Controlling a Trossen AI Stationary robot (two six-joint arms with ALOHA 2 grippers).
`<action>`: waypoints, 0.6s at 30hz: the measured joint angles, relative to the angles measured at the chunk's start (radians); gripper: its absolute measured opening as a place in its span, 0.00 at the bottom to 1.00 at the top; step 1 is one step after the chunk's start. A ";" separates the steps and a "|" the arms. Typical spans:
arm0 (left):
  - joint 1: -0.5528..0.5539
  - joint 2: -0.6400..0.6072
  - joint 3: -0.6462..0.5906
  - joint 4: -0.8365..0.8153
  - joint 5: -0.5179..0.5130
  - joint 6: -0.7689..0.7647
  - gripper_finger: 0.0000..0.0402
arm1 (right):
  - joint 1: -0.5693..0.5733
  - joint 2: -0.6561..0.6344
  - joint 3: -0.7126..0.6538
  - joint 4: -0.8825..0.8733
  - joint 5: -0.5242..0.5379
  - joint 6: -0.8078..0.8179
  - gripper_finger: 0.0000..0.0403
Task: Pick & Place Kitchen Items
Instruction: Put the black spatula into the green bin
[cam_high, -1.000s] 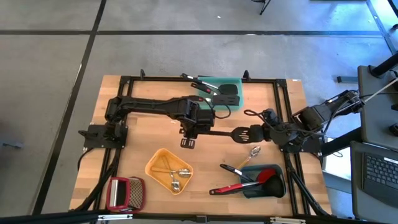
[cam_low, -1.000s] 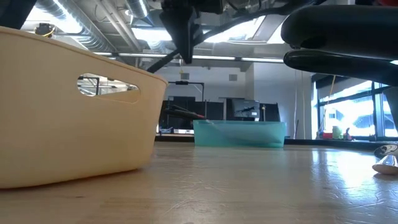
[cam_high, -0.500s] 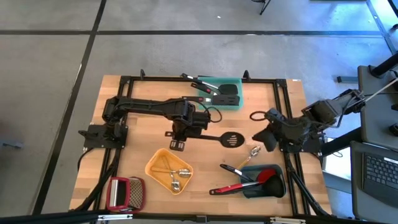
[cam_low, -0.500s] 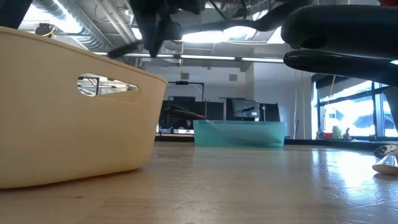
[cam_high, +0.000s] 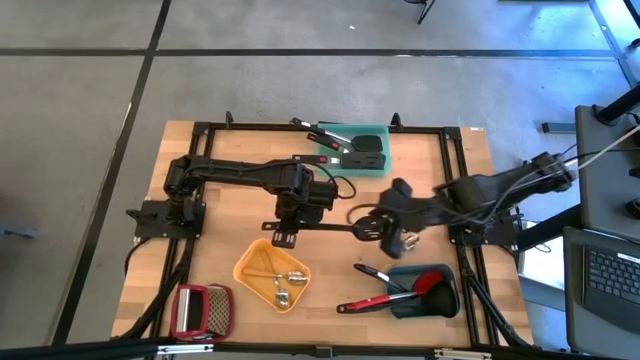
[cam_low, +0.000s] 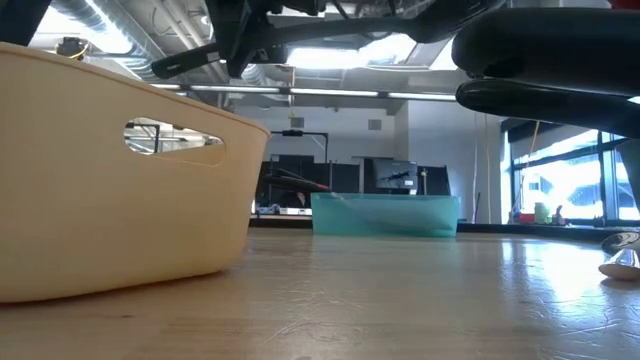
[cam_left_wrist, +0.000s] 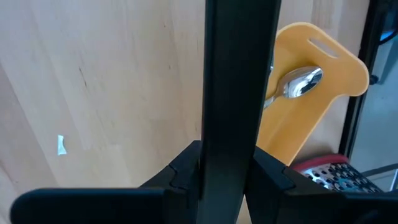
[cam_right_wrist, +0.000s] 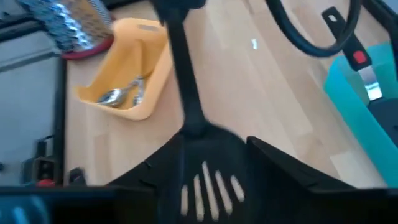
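Observation:
A black slotted turner (cam_high: 340, 228) hangs level above the middle of the table, its head toward the right edge. My left gripper (cam_high: 285, 231) is shut on its handle, above the yellow tray's (cam_high: 272, 272) far rim. My right gripper (cam_high: 383, 228) is open at the turner's slotted head (cam_right_wrist: 208, 171), with one finger on either side of it. Shiny metal spoons (cam_left_wrist: 301, 81) lie in the yellow tray. A red spoon and black utensils lie in the grey-blue tray (cam_high: 432, 292) at the near right. My left gripper pinches the turner's handle (cam_left_wrist: 231, 158) between its two fingers (cam_left_wrist: 186, 173), near the handle's free end. The fingers point down from above and lie across the handle. The turner is lifted clear of the table, about level. Whether my right gripper touches the head I cannot tell.
A teal tray (cam_high: 362, 150) with black utensils stands at the far edge. A red-framed grater (cam_high: 200, 310) lies at the near left corner. One metal spoon (cam_low: 620, 262) lies on the wood near the grey-blue tray. Black frame rails run round the table.
My right gripper has let go of the turner's head, drawn back toward the right edge, then come back to the head with its jaws wider. My left gripper has carried the turner toward the left and near edges, to above the yellow tray's far rim; the turner stays level and clear.

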 joint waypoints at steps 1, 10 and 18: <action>0.000 0.000 0.000 0.000 0.000 -0.001 0.21 | -0.013 0.023 0.016 0.008 -0.003 -0.007 0.46; 0.000 0.000 0.001 0.022 0.003 -0.003 0.21 | -0.130 0.202 0.162 0.024 -0.171 -0.209 0.58; 0.006 0.000 0.001 0.049 0.005 -0.014 0.21 | -0.175 0.282 0.195 0.018 -0.330 -0.309 0.59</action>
